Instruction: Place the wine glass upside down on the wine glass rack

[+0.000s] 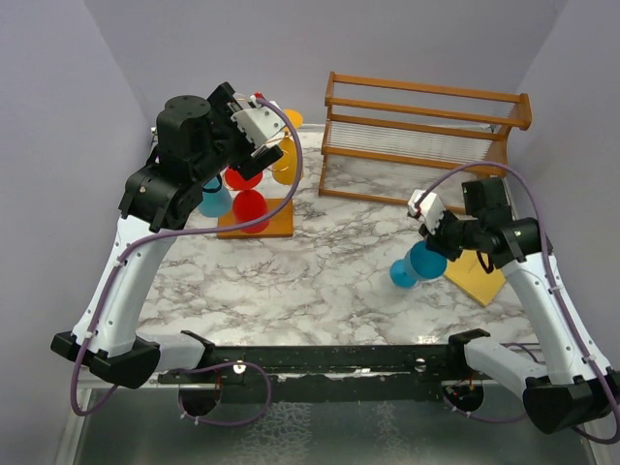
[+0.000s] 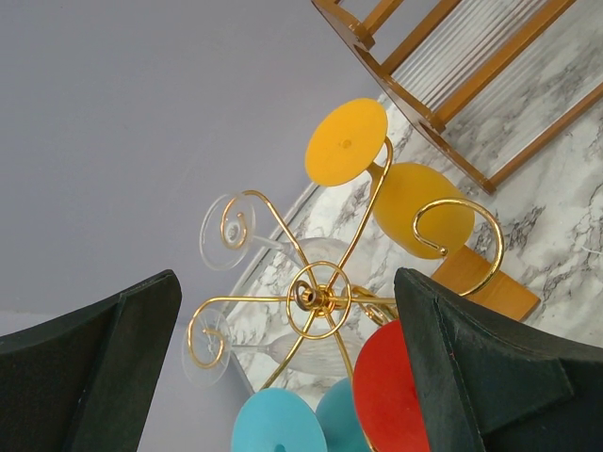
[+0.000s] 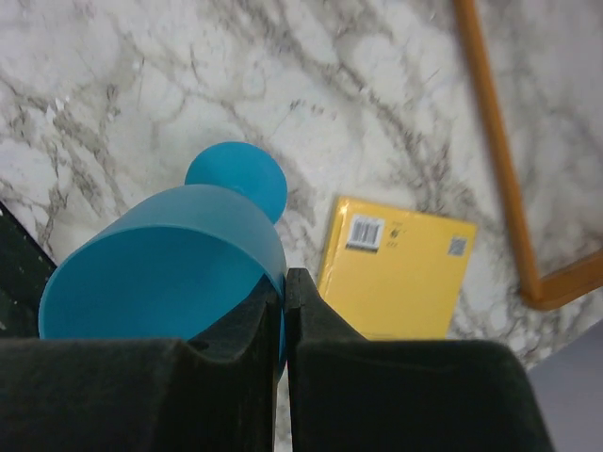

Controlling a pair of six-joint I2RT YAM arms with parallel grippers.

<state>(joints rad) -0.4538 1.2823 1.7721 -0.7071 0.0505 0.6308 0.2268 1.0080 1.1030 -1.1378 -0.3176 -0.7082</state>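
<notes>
Six stemmed glasses show in all. Five hang foot-up on the wine glass rack: one yellow glass, one red glass, one blue glass and two clear glasses. The sixth is the wine glass in the grip of the right pincer.

There are two racks. One is the thin gold wire tree with curled spiral arms round a central hub, standing on a flat orange-brown wooden base. The other is a slatted wooden shelf at the back. A single flat yellow booklet with a barcode lies on the white, grey-veined marble table.

The wine glass is matte, opaque turquoise, with a rounded bowl and a disc foot. The right pincer is closed tight on the bowl's rim, one finger inside the bowl and one outside. The glass is tilted, with its foot pointing away from the pincer. It sits at the right side of the table beside the booklet, well apart from the gold rack.

The left pincer stands spread wide and holds nothing, directly above the rack's hub.
</notes>
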